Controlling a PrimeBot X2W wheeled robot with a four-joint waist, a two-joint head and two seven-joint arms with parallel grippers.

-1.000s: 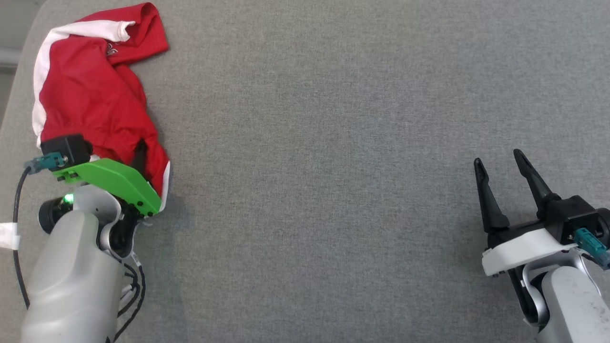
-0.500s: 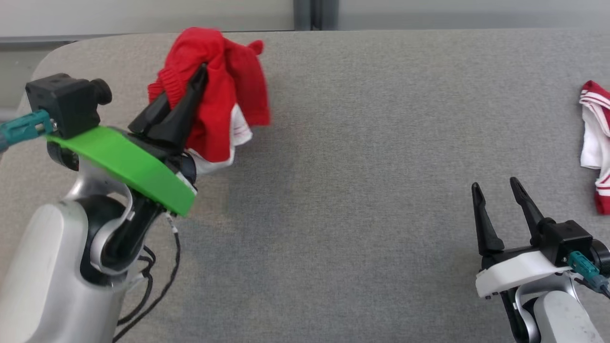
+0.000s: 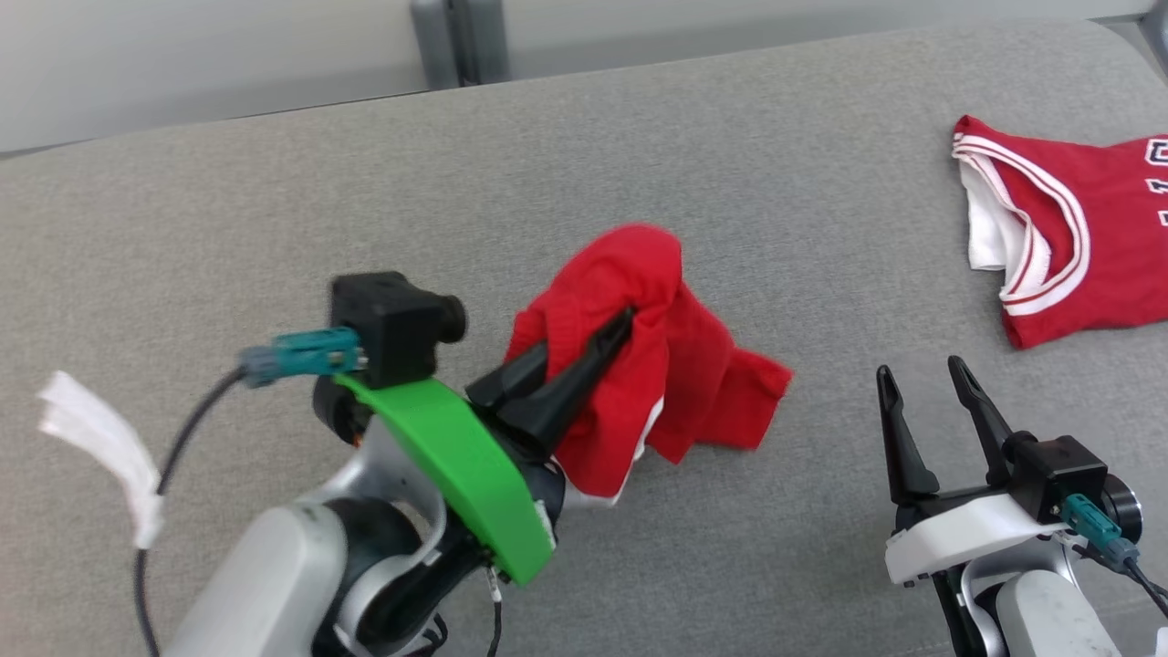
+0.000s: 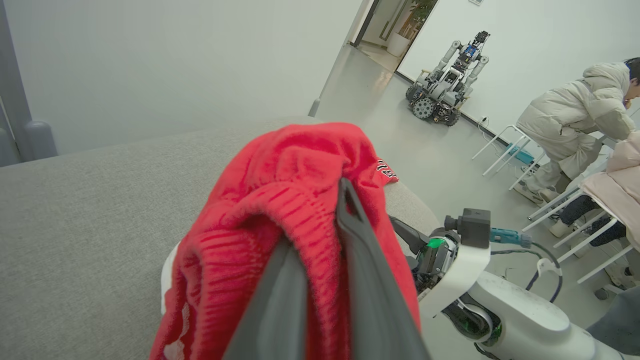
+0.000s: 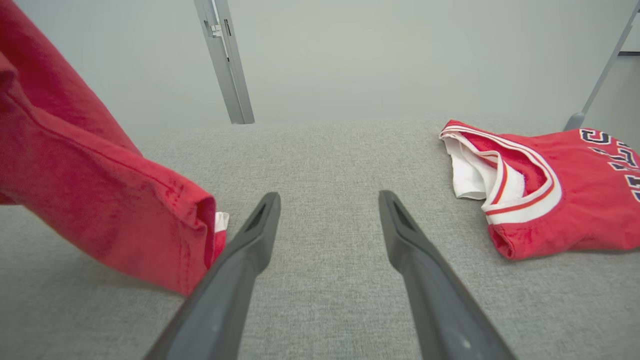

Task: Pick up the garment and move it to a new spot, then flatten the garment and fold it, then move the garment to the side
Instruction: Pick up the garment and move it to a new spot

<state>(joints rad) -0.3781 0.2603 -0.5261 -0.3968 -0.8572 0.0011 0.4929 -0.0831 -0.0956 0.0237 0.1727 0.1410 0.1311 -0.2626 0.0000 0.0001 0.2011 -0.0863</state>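
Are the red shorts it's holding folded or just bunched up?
Bunched up: the red shorts hang in crumpled lumps from the shut left jaws.

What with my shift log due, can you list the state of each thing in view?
garment: bunched up, hanging from the left gripper.
left gripper: shut on the garment.
right gripper: open, empty.
jersey: lying on the grey surface, apart from both grippers.

Head view: I look forward and down on the grey surface. Left wrist view: close behind my left gripper, facing the room. Right wrist view: low along my right gripper. All three share the garment.
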